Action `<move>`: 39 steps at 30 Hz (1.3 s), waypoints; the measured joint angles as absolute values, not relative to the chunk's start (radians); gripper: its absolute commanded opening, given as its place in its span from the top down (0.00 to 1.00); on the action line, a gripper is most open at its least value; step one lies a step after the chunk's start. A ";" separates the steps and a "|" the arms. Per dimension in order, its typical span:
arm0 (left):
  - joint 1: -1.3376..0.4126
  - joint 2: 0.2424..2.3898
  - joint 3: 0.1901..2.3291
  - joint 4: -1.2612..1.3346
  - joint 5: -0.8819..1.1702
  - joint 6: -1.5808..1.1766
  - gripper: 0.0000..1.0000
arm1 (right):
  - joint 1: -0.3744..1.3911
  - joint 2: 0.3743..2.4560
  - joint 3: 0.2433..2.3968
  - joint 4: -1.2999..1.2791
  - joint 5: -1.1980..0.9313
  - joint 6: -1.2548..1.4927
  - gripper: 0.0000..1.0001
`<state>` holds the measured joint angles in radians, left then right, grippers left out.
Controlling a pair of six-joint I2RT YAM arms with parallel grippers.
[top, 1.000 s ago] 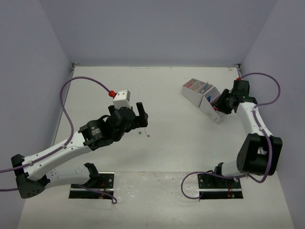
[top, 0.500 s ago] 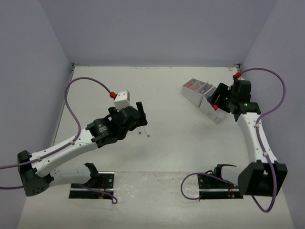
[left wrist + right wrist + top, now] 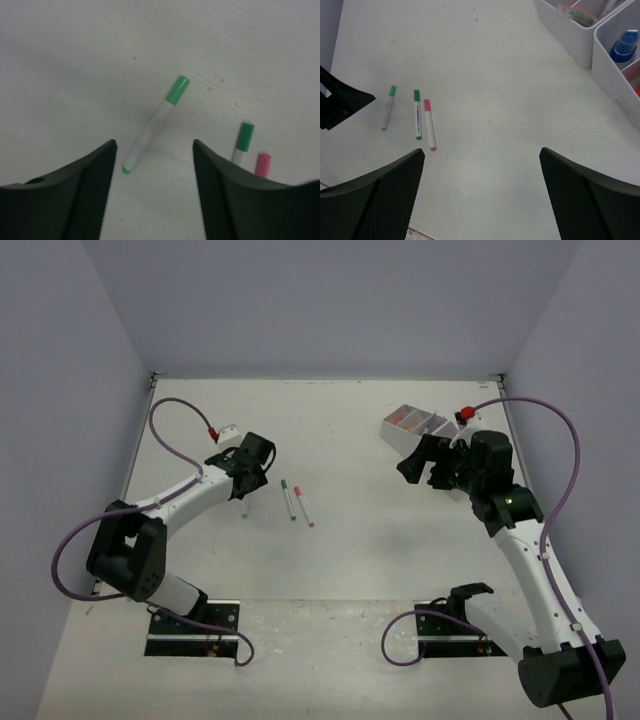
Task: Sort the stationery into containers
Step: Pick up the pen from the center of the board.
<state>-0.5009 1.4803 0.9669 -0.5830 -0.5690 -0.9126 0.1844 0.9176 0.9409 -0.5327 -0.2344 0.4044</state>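
Note:
Three pens lie side by side on the table: a light green-capped one [image 3: 155, 122], a dark green-capped one [image 3: 288, 499] and a pink-capped one [image 3: 303, 506]. My left gripper [image 3: 154, 145] hovers open over the light green pen's lower end, which lies near its left finger, untouched. My right gripper [image 3: 422, 472] is open and empty, raised in front of the white organizer [image 3: 405, 421], which it partly hides. In the right wrist view the three pens [image 3: 417, 115] lie far left, and the organizer [image 3: 560, 30] at top right holds a blue-capped bottle [image 3: 625, 45] and other small items.
The left arm's black gripper body [image 3: 340, 102] shows at the left edge of the right wrist view. Purple cables loop above both arms. Walls close the table at the back and both sides.
The left gripper has shifted left off the two middle pens, to the light green one, and narrowed a little. The right gripper has opened wide and pulled back from the organizer toward the table's middle.

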 measured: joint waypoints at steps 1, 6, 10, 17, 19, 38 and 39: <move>-0.480 1.508 0.961 -0.572 -0.565 -0.908 0.47 | 0.184 0.921 0.941 -0.533 -0.248 0.401 0.01; -0.437 1.572 0.881 -0.500 -0.510 -0.877 0.53 | 0.184 0.896 0.932 -0.521 -0.291 0.398 0.01; -0.422 1.594 0.835 -0.460 -0.470 -0.864 0.53 | 0.184 0.863 0.925 -0.513 -0.316 0.398 0.01; -0.421 1.606 0.828 -0.394 -0.442 -0.823 0.83 | 0.184 0.851 0.925 -0.501 -0.343 0.398 0.01; -0.420 1.611 0.827 -0.378 -0.440 -0.813 0.89 | 0.184 0.850 0.924 -0.500 -0.351 0.398 0.01; -0.666 1.036 0.510 0.028 -0.129 -0.698 1.00 | 0.308 0.823 0.791 -0.193 -0.694 0.585 0.10; -0.700 0.975 0.485 0.119 -0.075 -0.688 1.00 | 0.343 0.835 0.791 -0.184 -0.681 0.595 0.11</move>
